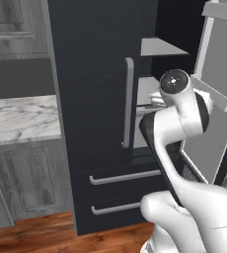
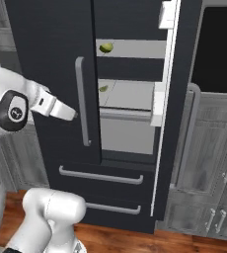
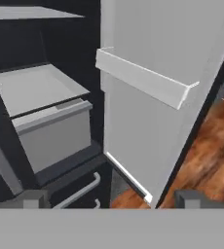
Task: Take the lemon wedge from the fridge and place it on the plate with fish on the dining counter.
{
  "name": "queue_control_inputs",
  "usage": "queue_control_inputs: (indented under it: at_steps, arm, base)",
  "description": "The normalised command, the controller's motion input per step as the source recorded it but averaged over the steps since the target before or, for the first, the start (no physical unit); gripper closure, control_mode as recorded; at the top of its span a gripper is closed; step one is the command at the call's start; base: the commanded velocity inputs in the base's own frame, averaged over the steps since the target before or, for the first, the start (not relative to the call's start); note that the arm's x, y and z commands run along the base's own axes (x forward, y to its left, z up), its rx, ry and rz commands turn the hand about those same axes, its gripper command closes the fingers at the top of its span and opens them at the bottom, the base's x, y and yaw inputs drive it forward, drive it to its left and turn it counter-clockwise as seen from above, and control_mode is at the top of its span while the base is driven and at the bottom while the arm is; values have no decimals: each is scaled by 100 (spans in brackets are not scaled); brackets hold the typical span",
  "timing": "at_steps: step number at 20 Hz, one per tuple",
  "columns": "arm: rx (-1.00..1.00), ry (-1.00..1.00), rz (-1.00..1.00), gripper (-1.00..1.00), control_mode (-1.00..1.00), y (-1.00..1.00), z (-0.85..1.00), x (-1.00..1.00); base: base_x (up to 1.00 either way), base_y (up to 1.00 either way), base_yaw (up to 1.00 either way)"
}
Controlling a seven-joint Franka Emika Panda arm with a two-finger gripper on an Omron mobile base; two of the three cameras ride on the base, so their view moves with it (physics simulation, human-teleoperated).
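Observation:
The black fridge [image 2: 46, 44] stands with its left door [image 1: 91, 74] shut and its right door [image 2: 177, 99] swung open. On the middle pale shelf, near its left end, lies the tiny yellow-green lemon wedge [image 2: 103, 88]. My white hand [image 2: 61, 109] hovers in front of the shut door's bar handle [image 2: 82, 99], left of the opening and a bit below the wedge. In the hand view my gripper [image 3: 113, 200] is open with nothing between its fingertips [image 3: 33, 199], facing a lower shelf [image 3: 36, 87] and a crisper drawer [image 3: 55, 136]. The plate with fish and the dining counter are out of view.
A rounder yellow-green fruit [image 2: 105, 47] sits on the upper shelf. The open door's white bin [image 3: 143, 82] juts out at the right. Two fridge drawers [image 1: 120, 178] sit below. A marble wall counter [image 1: 17, 118] stands left, grey cabinets [image 2: 209, 163] right, over wood floor [image 3: 216, 146].

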Motion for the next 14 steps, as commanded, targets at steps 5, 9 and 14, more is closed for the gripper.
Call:
queue_control_inputs:
  at_steps: [5,9,14]
  arm:
    - [36,0,42,-100,-100,59,0,70]
    - [11,4,8,-100,-100,22,0,43]
    - [3,13,16,-100,-100,60,-20,57]
  base:
    - [0,0,0]
    - [0,0,0]
    - [0,0,0]
